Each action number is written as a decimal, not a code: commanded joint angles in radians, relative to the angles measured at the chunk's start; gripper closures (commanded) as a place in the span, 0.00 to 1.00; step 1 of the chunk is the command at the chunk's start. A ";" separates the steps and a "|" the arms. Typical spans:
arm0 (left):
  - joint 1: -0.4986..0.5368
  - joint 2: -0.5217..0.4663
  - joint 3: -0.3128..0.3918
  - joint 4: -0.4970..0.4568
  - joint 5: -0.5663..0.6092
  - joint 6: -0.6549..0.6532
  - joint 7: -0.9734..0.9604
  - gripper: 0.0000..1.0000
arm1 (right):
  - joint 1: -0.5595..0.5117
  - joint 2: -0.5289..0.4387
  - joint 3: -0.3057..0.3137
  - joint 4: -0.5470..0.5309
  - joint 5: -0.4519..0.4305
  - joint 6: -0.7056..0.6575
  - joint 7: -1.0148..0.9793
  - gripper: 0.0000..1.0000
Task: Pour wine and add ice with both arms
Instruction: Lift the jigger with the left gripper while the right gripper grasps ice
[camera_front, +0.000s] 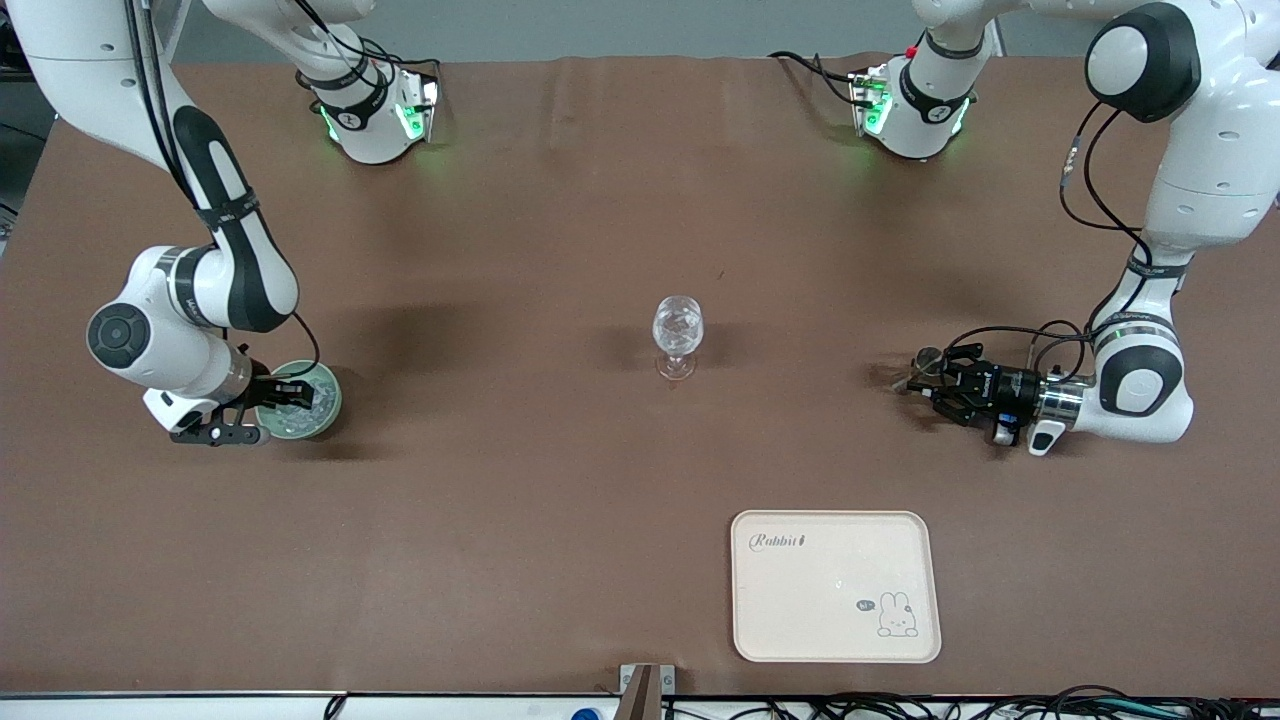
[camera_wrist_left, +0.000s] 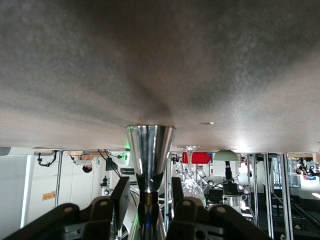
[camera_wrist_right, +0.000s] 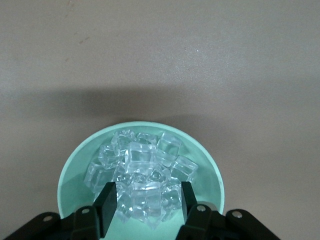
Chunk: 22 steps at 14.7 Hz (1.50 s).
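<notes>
The right pincer (camera_wrist_right: 145, 206) is hanging in the green bowl (camera_front: 322, 405), toward the right arm's end of the surface (camera_front: 560, 200) from the wine glass (camera_front: 677, 335). Its fingers, spread around the ice (camera_wrist_right: 142, 177), are gripping nothing. The left pincer (camera_front: 925, 378), wrist lying level, is closing on a metal measuring cup (camera_wrist_left: 149, 155), apparently kept low toward the left arm's end, awaiting its turn at the glass.

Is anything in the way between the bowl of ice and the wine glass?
Nothing visible. Between the green bowl of ice, where the right gripper straddles a cube, and the wine glass lies only bare brown table. The tray sits nearer the front camera, off that path.
</notes>
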 joint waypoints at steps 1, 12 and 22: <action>-0.002 0.002 0.001 -0.002 -0.021 -0.005 0.016 0.73 | -0.005 -0.003 0.005 -0.015 0.008 0.017 0.010 0.56; 0.001 -0.061 -0.096 0.010 -0.053 -0.002 -0.105 0.99 | -0.005 -0.089 0.002 0.005 0.006 -0.045 0.010 0.95; -0.100 -0.223 -0.193 -0.014 -0.067 0.070 -0.326 0.99 | -0.008 -0.270 -0.001 0.148 0.003 -0.363 0.008 0.95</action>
